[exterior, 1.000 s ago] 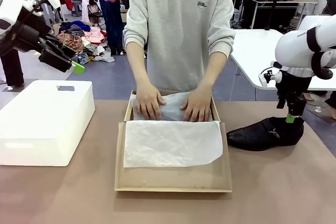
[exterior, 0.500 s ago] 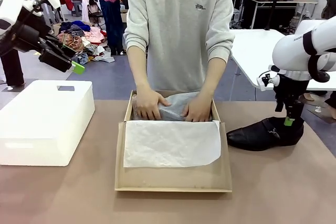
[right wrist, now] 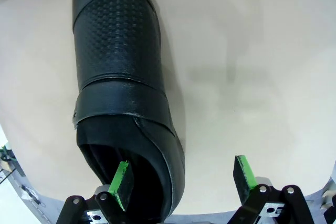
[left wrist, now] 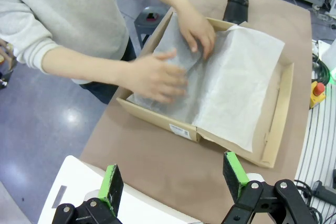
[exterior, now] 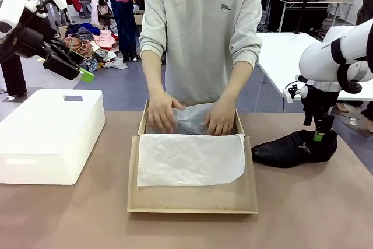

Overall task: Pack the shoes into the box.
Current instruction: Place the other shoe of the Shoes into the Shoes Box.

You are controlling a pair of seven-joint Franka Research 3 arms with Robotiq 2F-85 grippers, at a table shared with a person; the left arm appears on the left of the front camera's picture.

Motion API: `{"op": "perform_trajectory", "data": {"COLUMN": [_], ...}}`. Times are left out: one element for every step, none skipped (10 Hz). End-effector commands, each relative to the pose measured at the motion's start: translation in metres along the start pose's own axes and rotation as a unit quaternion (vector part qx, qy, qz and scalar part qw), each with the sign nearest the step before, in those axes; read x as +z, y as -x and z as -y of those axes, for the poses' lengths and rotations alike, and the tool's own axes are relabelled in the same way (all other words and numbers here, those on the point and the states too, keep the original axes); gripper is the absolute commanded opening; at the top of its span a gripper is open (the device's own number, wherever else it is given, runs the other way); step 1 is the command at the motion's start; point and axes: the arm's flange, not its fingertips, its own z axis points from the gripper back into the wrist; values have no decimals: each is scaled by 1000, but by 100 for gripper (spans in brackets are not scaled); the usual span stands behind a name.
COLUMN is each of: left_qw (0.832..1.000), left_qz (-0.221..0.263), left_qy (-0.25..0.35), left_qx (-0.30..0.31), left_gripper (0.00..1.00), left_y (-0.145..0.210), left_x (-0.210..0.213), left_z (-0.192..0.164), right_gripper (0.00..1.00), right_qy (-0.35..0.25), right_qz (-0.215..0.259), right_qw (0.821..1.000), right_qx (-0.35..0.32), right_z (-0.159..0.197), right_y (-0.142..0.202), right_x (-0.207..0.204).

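One black shoe [exterior: 291, 150] lies on its sole on the table, right of the box, toe pointing at it. My right gripper [exterior: 318, 134] hangs over its heel, open. In the right wrist view the shoe [right wrist: 118, 66] runs up the picture, and my right gripper [right wrist: 184, 176] straddles the heel's side wall, one green pad at the shoe's opening. The brown box [exterior: 192, 205] sits mid-table, its flap lid laid flat towards me under white tissue paper [exterior: 189, 158]. A person's hands [exterior: 163, 112] press tissue down inside it. My left gripper [exterior: 81, 69] is raised at far left, open and holding nothing.
A white plastic bin [exterior: 49, 135] stands on the table's left, under my left gripper [left wrist: 173, 179]. The left wrist view looks down on the box [left wrist: 157, 119] and the person's forearms. Bare brown tabletop lies in front of the box and around the shoe.
My right arm has drifted slightly left over the shoe's heel. The person's hands have shifted a little on the tissue. My left arm has not moved.
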Motion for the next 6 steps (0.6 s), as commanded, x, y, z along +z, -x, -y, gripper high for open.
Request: {"op": "perform_trajectory", "data": {"left_qw": [1000, 1000, 1000, 1000, 1000, 1000], "left_qz": [8, 8, 8, 8, 8, 8], "left_qy": [7, 7, 7, 7, 7, 7], "left_qx": [-6, -6, -6, -6, -6, -6], "left_gripper": [100, 100, 100, 100, 100, 100], "left_y": [1, 1, 1, 1, 1, 1], "left_x": [0, 0, 0, 0, 0, 0], "left_z": [-1, -1, -1, -1, -1, -1], "right_gripper": [100, 100, 100, 100, 100, 84], "right_qy": [3, 1, -1, -1, -9, -16], "right_qz": [0, 1, 1, -1, -4, -7], "right_qw": [1000, 1000, 1000, 1000, 1000, 1000], "right_qx": [17, 19, 20, 23, 26, 24], "right_z": [10, 12, 13, 14, 15, 16], "right_y": [2, 2, 2, 1, 1, 1], "right_x": [-5, -7, -10, -11, -14, -15]}}
